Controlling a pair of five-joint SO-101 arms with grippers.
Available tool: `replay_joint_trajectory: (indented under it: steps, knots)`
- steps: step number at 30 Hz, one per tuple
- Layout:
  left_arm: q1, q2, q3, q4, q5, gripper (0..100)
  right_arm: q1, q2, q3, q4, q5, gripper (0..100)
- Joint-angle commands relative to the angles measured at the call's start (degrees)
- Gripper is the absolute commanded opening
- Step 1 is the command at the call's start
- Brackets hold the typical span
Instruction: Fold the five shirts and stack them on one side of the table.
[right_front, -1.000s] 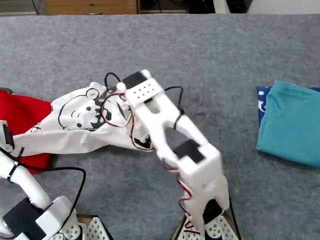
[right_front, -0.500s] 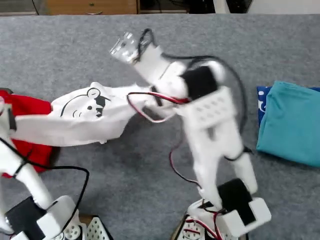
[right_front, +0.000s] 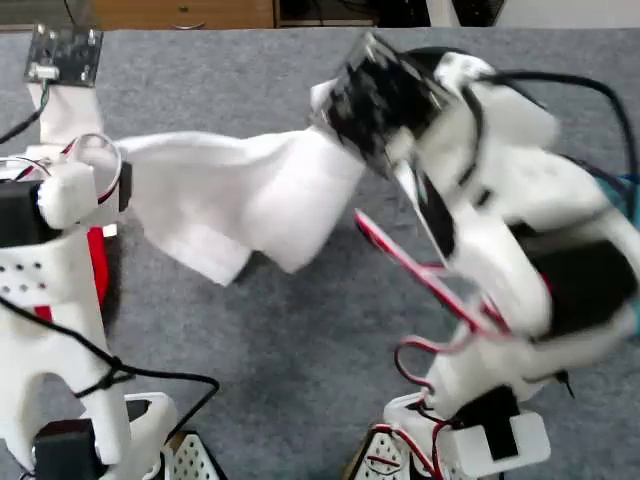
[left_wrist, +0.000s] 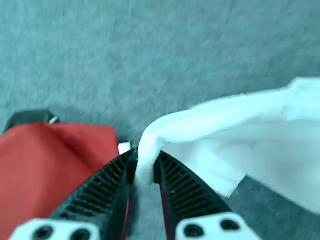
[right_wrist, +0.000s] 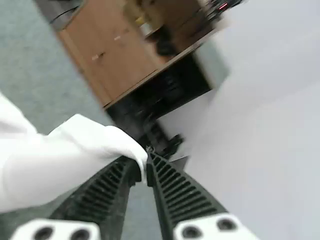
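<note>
The white shirt (right_front: 240, 200) hangs stretched between the two arms, held up off the grey bench (right_front: 270, 360). The left fingers (left_wrist: 107, 185) are clenched on a bunched fold at one end (the cloth curls up between their ribbed pads). The red shirt (left_wrist: 45, 165) lies flat on the bench just below them. The right fingers (right_wrist: 175, 195) are clamped on the shirt's other end, raised high and tilted toward the room beyond the bench. The left arm (right_front: 60, 290) partly covers the red shirt.

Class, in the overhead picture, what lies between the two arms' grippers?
A white cloth shirt spans the gap in the high view, one end pinched by the left gripper, the other by the right gripper.
</note>
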Motion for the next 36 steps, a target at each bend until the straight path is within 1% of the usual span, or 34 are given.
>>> replay_joint_trajectory:
  steps: [1,4,7,12,14,15,18,20,22,23,27,30,33,36]
  knots:
    - [3.4,-1.5,-10.5,-1.7,2.5,2,2.8,-1.5,-8.6,-1.6,3.3,0.2]
    - [4.0,-2.0,-16.3,-4.7,4.1,2,6.0,-1.5,-13.0,-1.6,4.7,0.2]
    - [4.0,-2.0,-20.7,-6.2,4.1,2,9.2,-1.5,-16.6,-1.8,5.1,0.2]
    - [4.0,-2.0,-28.0,-5.8,4.0,2,12.2,-1.5,-20.4,-5.7,5.1,0.3]
    - [5.5,-2.0,-28.7,-5.7,3.6,2,12.6,-1.5,-20.8,-7.6,5.9,0.3]
    - [6.5,-2.0,-28.6,-5.1,2.4,2,12.5,-1.5,-20.8,-8.7,6.8,0.3]
    - [9.8,-2.0,-28.8,0.3,-3.0,2,12.4,-1.1,-20.5,-14.4,7.8,0.3]
    - [12.0,-2.1,-28.9,3.5,-4.5,2,12.4,-1.0,-20.4,-18.3,7.8,0.3]
    - [12.6,-2.1,-28.9,4.8,-4.5,2,12.4,-1.0,-20.4,-20.8,8.0,0.3]
    - [12.4,-2.1,-28.9,4.9,-4.5,2,12.4,-1.2,-20.4,-21.8,8.3,0.3]
    - [11.1,-2.1,-28.9,4.8,-4.3,2,12.4,-1.5,-20.9,-25.1,13.2,0.3]
    - [9.0,-2.1,-28.9,4.7,-4.4,2,12.6,-2.9,-20.9,-27.2,15.4,0.3]
    - [6.0,-2.2,-29.0,4.7,-4.4,2,12.8,-5.3,-20.5,-27.0,16.4,0.3]
    - [1.6,-3.1,-29.0,4.9,-4.7,2,12.9,-7.0,-20.5,-22.2,18.8,0.3]
